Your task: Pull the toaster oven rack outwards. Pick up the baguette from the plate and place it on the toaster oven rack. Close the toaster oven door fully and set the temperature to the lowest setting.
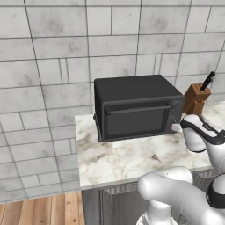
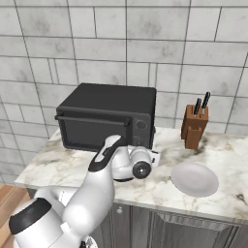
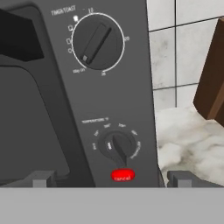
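The black toaster oven (image 1: 132, 90) stands on the marble counter with its door (image 1: 136, 119) shut, so the rack is hidden behind the dark glass. My gripper (image 3: 111, 178) is open and hovers just in front of the oven's right control strip. Its fingertips (image 3: 41, 178) sit wide apart, level with the red light (image 3: 122, 175). Just above the light is the small temperature knob (image 3: 118, 146), and the larger timer knob (image 3: 97, 41) is higher up. In the right base view the gripper (image 2: 154, 157) is at the oven's lower right corner. The white plate (image 2: 194, 179) is bare; the baguette is out of view.
A brown wooden knife block (image 2: 194, 127) with dark handles stands right of the oven, close to the tiled wall. The marble counter (image 1: 118, 160) ends at a left edge beside the oven, with wooden floor (image 1: 39, 211) below.
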